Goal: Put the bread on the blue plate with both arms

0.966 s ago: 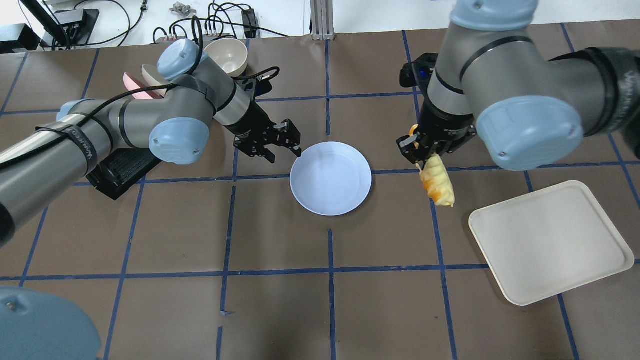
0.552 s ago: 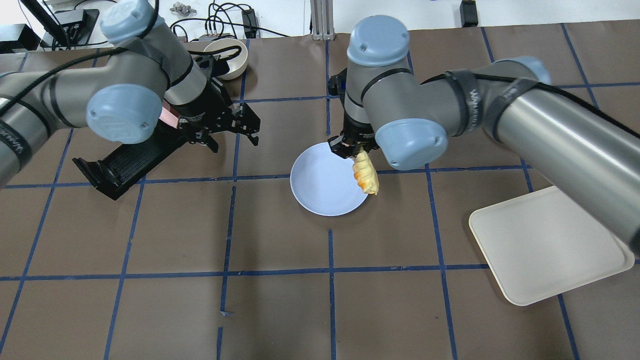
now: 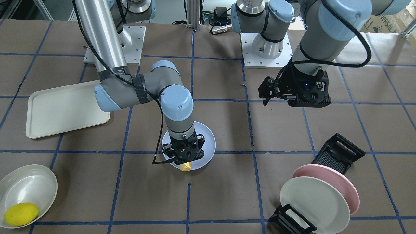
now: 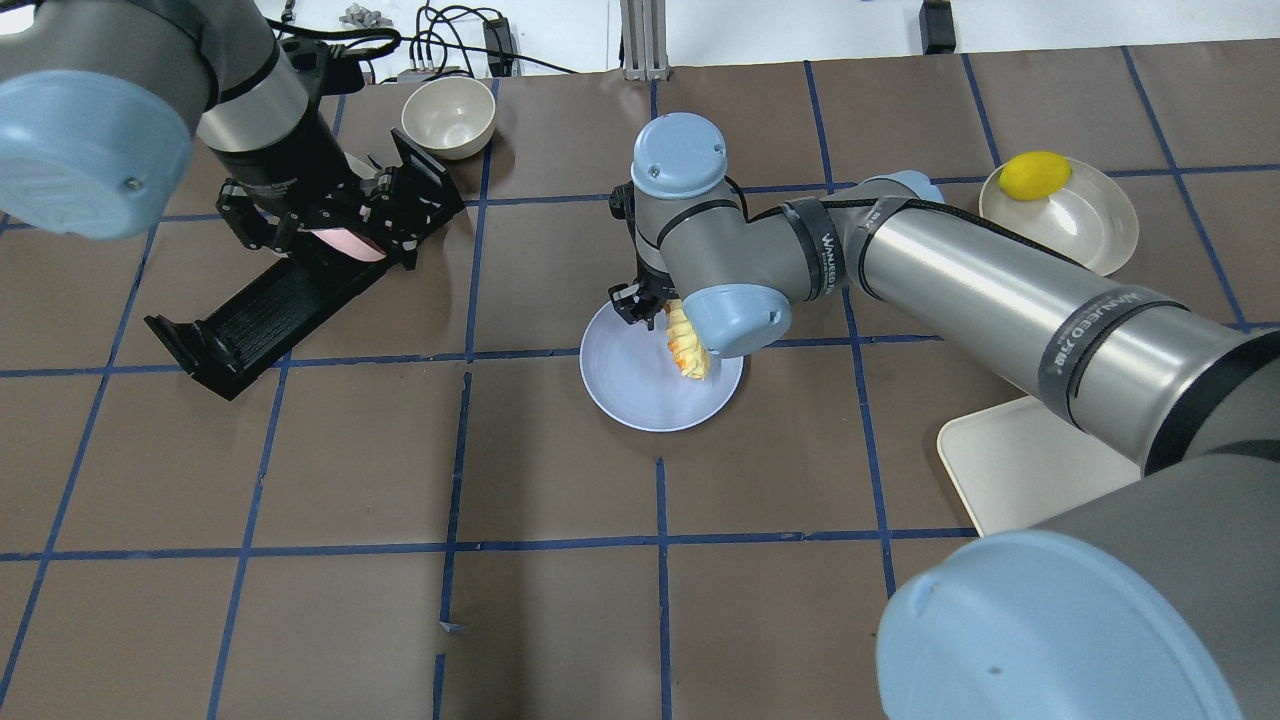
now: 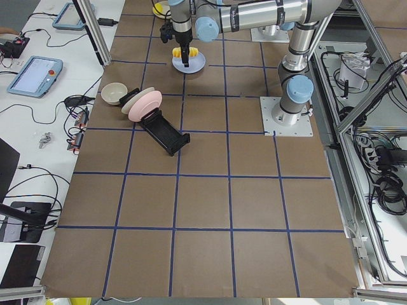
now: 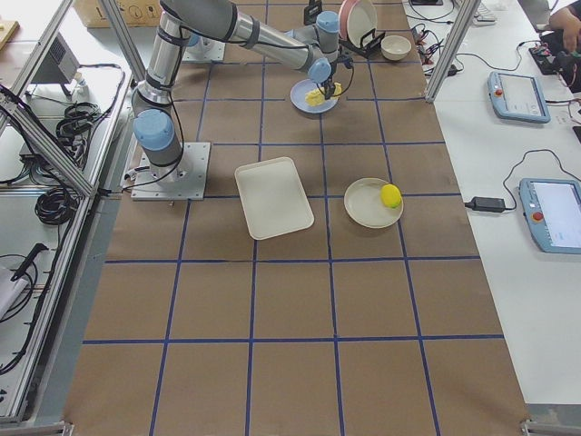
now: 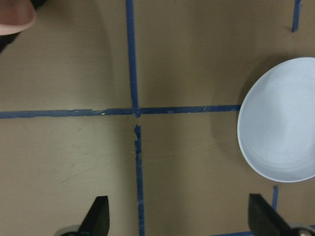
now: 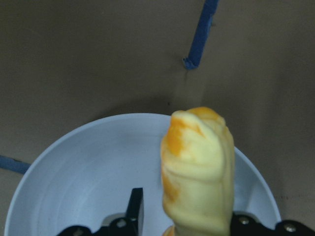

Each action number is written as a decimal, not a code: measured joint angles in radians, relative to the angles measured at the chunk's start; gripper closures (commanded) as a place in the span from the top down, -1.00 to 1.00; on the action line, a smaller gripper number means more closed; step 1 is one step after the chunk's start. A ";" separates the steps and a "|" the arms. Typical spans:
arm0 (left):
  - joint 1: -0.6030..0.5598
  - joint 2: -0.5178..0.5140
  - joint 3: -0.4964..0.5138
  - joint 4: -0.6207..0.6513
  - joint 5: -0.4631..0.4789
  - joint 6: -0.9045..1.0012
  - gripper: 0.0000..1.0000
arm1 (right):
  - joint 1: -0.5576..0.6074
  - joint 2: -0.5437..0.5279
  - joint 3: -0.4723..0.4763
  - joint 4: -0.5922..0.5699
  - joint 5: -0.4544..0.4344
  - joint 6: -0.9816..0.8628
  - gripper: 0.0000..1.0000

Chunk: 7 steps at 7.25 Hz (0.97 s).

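- Around the bread (image 4: 686, 346) at one end, the right claw (image 3: 184, 155) is opening to release it; the loaf points down from the fingers.
- Bread is over the blue plate (image 4: 635, 395), centre of the overhead frame, above the plate's right half.
- Right wrist view: loaf fills the lower centre, with the plate's pale floor spread beneath and to its left. Cannot tell whether the loaf's far end touches the plate.
- Front view: only a small yellow tip of bread shows below the claw, at the plate's lower rim.
- Left claw (image 7: 180, 220) is released, fingers spread wide with nothing between them. It hovers above the bare brown table (image 4: 300, 600), well apart from the plate.
- Left wrist view: plate's edge at the right side of the frame, blue tape lines crossing at centre.
- Overhead view: left claw at upper left, above a black rack (image 4: 250, 315).
- Front view, lower right: pink plate (image 3: 344, 182) and white plate (image 3: 312, 200) stand on edge in the rack, white in front.
- Cream tray (image 3: 65, 110) at left of the front view.
- Lemon (image 4: 1035, 175) lies in a shallow bowl (image 4: 1095, 230), upper right of the overhead frame.
- Small cream bowl (image 4: 448, 115) near the top of the overhead view, left of centre.
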 measured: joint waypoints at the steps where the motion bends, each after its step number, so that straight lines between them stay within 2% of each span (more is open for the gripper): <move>1: 0.002 0.013 0.033 -0.046 0.014 0.003 1.00 | 0.000 -0.008 -0.016 0.019 -0.001 0.000 0.99; 4: 0.001 0.058 0.057 -0.079 0.025 0.005 1.00 | -0.030 -0.139 -0.032 0.163 -0.001 -0.015 0.99; 6: 0.005 0.049 0.073 -0.082 0.020 0.005 1.00 | -0.130 -0.293 0.012 0.283 0.005 -0.108 0.99; 7: 0.005 0.046 0.073 -0.096 0.021 0.005 1.00 | -0.203 -0.380 0.027 0.378 0.009 -0.155 0.99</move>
